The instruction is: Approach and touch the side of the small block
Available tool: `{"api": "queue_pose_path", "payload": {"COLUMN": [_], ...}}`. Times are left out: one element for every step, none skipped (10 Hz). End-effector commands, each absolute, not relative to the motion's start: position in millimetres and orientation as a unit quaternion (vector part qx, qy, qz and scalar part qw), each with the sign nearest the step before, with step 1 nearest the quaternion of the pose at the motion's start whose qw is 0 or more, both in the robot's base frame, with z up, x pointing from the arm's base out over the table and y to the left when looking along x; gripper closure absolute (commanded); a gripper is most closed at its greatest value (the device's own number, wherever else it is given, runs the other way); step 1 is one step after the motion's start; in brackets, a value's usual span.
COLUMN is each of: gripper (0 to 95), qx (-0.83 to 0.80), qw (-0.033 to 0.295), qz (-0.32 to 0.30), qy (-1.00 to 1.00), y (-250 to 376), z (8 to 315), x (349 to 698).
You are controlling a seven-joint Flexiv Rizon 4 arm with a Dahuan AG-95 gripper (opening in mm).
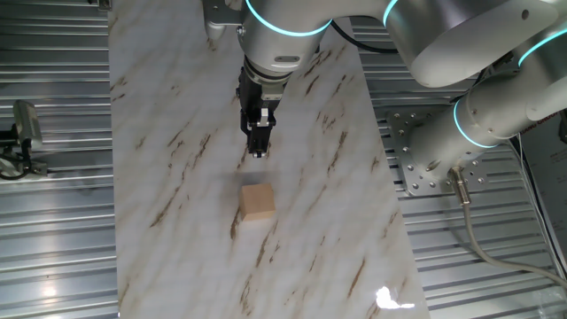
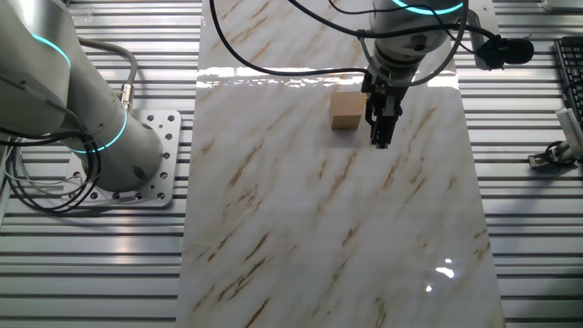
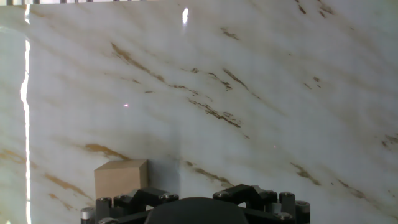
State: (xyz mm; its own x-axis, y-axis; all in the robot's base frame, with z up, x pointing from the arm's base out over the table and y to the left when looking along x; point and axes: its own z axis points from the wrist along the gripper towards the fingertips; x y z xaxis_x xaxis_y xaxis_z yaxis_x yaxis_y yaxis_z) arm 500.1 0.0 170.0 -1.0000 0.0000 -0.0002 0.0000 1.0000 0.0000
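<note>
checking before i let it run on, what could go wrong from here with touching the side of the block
1. The small block stands loose on the glossy marble tabletop, so a firm touch could slide or turn it rather than just contact it.
2. The gripper hangs apart from the block and off to one side. Descending without correcting could land on the top edge or miss the side.
3. In the hand view the block sits low, partly hidden by the hand.

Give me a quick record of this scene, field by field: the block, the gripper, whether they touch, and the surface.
block: small block, tan wooden cube, resting flat on the table
gripper: gripper, fingers pointing down; open or shut not clear
contact: none visible; a gap shows between gripper and block in both fixed views
surface: marble-patterned table
hand view: block at lower left of the frame
</note>
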Motion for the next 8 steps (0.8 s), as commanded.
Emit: {"api": "queue_pose_path", "payload": {"gripper": [95.0,95.0,95.0,95.0,95.0,95.0,95.0,95.0], "qx": [-0.023,-0.016,-0.016,-0.015,-0.015,-0.016,-0.017,-0.017], "qw": [0.017,0.016,0.016,0.015,0.014,0.013,0.009,0.009], "qz": [-0.004,0.010,0.010,0.010,0.009,0.008,0.005,0.003], "qy": [1.000,1.000,1.000,1.000,1.000,1.000,1.000,1.000], "y": [0.0,0.0,0.0,0.0,0.0,0.0,0.0,0.0], "z": [170.0,170.1,170.1,170.1,170.1,170.1,170.1,170.1], "x": [500.0,500.0,500.0,500.0,500.0,500.0,500.0,500.0]}}
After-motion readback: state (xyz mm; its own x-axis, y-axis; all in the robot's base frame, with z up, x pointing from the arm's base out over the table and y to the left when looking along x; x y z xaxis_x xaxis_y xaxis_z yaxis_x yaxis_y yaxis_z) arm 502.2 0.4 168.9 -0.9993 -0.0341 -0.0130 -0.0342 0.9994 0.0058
